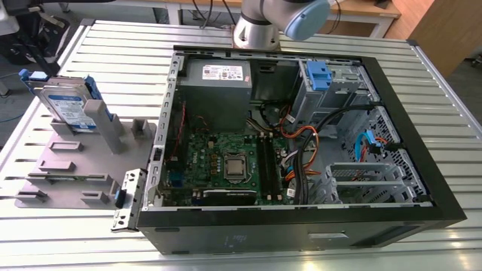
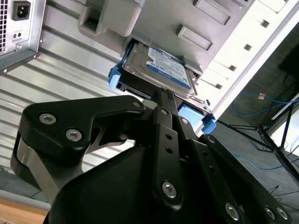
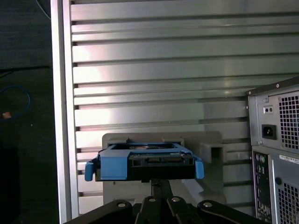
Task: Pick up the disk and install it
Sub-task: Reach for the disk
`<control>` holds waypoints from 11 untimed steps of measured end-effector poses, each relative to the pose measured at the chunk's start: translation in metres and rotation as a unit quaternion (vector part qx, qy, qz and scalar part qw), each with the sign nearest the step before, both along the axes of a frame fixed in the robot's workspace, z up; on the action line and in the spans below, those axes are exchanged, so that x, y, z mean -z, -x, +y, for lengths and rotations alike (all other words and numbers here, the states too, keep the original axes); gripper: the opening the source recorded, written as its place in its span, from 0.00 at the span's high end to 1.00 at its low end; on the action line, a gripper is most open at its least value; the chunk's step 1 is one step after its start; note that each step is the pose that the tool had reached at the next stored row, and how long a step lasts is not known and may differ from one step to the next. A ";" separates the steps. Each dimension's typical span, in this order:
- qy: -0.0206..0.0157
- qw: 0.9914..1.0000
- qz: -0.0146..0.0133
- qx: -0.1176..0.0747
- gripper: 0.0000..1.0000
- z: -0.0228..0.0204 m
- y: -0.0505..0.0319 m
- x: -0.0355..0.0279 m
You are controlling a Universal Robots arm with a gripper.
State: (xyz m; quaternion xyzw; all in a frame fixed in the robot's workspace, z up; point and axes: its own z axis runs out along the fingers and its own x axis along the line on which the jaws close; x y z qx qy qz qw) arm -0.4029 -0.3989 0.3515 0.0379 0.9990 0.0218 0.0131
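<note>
1. Slatted metal table is seen under everything. An open computer case is laid on its side on it, and a grey fixture is set just beside the case, on the exterior view's left.
2. The disk is stood on edge in a slot of that fixture, leaning slightly, with its blue carrier frame around it. It is not lifted and is well apart from the inside of the case.
3. The gripper is seen in both wrist views, lined up with the blue-framed edge of the disk. Its fingers are drawn together with nothing between them. Whether the tips touch the frame cannot be told.
4. The pick-up step is judged to be in hand, at the approach. Nothing of the install is done.
5. For a grasp, it is judged that the fingers would have to be parted enough to take the disk across its width. The pull would have to be kept along the slot so that the carrier is not jammed.
6. An upright grey bay with a blue tab is seen at the far side of the case, near the power supply. Cables are draped just beside the bay and are judged the likeliest hindrance there. The arm is seen beyond the case.
</note>
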 end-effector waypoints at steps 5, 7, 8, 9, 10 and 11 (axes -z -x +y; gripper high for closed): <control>0.000 1.000 0.000 0.000 0.89 0.0000 0.0075 0.0042; 0.000 1.000 0.000 0.000 0.89 0.0000 0.0079 0.0057; 0.000 1.000 0.000 0.000 0.89 0.0002 0.0080 0.0062; 0.000 1.000 0.000 0.000 0.89 0.0009 0.0081 0.0069; 0.000 1.000 0.000 0.000 0.89 0.0016 0.0080 0.0075; 0.000 1.000 0.000 0.000 0.89 0.0024 0.0080 0.0081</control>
